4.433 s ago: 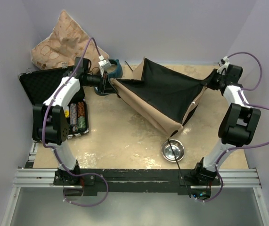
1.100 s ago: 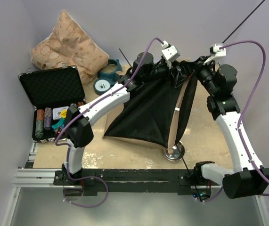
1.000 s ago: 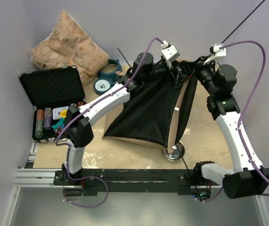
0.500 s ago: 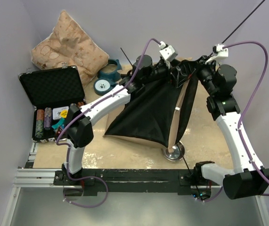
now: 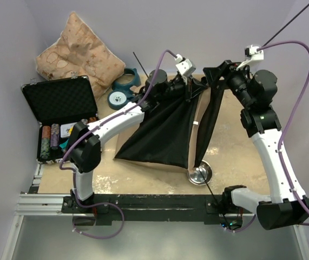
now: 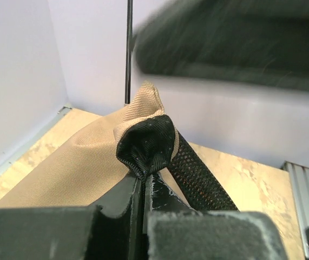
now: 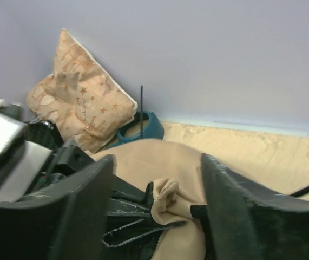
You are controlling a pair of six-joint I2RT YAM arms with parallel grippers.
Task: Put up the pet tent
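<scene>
1. Just clamped left hand (image 6: 142, 181) onto pet tent (image 5: 165, 127) at its bunched peak.
2. Spread right hand (image 7: 157, 165) apart, releasing that peak.
3. Leaves tent hanging limp over worktop (image 5: 116, 174), lining outward; handover done, standing-up pending.

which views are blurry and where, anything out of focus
left wrist: a dark smeared shape fills the top right, while the pet tent fabric in the left end effector is crisp; right wrist: the white block at the left edge is blurred; top external: sharp, evenly lit.
</scene>
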